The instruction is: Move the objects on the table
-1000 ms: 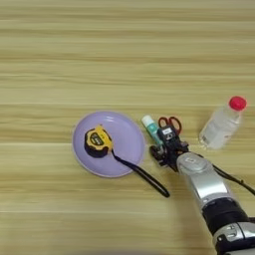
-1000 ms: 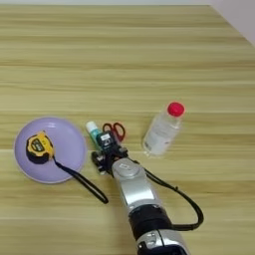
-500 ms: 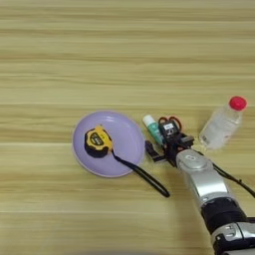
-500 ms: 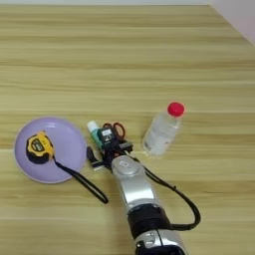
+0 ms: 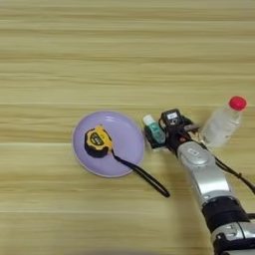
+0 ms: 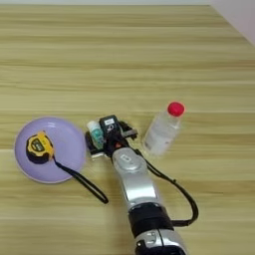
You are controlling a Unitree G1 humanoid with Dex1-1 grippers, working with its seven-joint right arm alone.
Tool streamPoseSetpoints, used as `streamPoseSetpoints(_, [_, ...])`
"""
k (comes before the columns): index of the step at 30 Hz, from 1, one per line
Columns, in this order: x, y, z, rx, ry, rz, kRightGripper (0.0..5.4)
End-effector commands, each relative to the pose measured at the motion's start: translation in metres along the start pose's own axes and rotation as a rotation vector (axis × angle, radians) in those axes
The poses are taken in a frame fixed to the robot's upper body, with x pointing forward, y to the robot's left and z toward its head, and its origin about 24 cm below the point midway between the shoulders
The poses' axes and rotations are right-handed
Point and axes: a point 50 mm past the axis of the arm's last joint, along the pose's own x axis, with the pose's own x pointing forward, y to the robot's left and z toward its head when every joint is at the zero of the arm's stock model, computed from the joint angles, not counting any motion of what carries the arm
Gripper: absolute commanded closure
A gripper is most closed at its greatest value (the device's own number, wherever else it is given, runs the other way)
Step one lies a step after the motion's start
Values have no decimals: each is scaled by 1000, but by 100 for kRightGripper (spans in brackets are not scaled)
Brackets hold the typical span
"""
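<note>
We see right gripper [image 5: 160, 133] astride glue stick [image 5: 154, 130], grip unclear. Stick at plate's [image 5: 128, 140] 3 o'clock, bottle [image 5: 222, 125] further right. Tape measure [image 5: 97, 141] parked on plate.

One purple plate [image 5: 127, 149], one yellow tape measure [image 5: 97, 141], one glue stick [image 5: 155, 130], one red-capped bottle [image 5: 222, 125].

You saw a teal-labelled white glue stick [image 5: 154, 131] beside black fingers [image 5: 172, 119], a lilac plate [image 5: 127, 144], a yellow tape measure [image 5: 97, 141], a red-capped clear bottle [image 5: 223, 123].
</note>
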Motion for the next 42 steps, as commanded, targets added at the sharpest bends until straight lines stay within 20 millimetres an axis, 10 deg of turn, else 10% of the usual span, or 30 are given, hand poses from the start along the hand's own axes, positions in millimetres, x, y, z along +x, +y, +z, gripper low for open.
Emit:
streamPoseSetpoints(1, [3,-13,44,-5,-216,-60,2])
streamPoseSetpoints(42, [-23,-93,74,-177,-442,-700,2])
